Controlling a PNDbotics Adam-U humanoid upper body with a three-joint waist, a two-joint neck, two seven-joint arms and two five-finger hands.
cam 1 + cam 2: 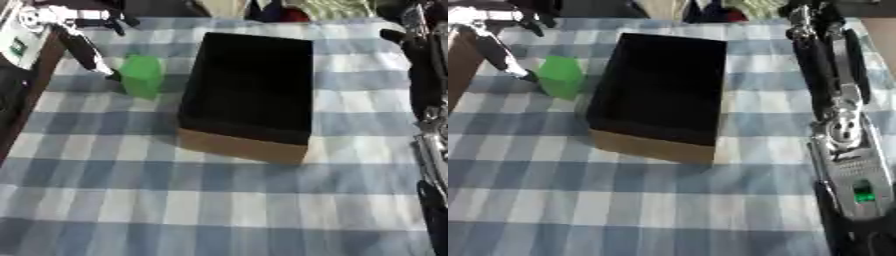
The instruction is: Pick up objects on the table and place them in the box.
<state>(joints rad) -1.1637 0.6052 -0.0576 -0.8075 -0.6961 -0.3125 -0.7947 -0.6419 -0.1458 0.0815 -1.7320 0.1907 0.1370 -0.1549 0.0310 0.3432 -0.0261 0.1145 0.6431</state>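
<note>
Counter: covered with a blue-and-white checked cloth (131,200); it carries the box and the green object.
Box: open cardboard box (249,90) with a dark interior, standing near the middle of the counter, its tan front wall facing the camera. No contents can be made out in the dark interior.
Green object: a small green block-like item (140,75) standing on the cloth just left of the box, outside it. Its exact kind cannot be determined.
Left hand: the left hand (87,50) enters from the upper left corner. Long dark fingers (500,55) extend straight down and to the right, and the lower one's tip reaches the left side of the green object. Fingers are straight, not wrapped round the object; whether that tip actually touches it or stops just beside it cannot be determined.
Right hand: the right arm (842,130) runs along the right edge, black with silver joints and a small green light on its lower section. The right hand (820,25) shows at the upper right, far from the green object and right of the box. Its fingers are released.
</note>
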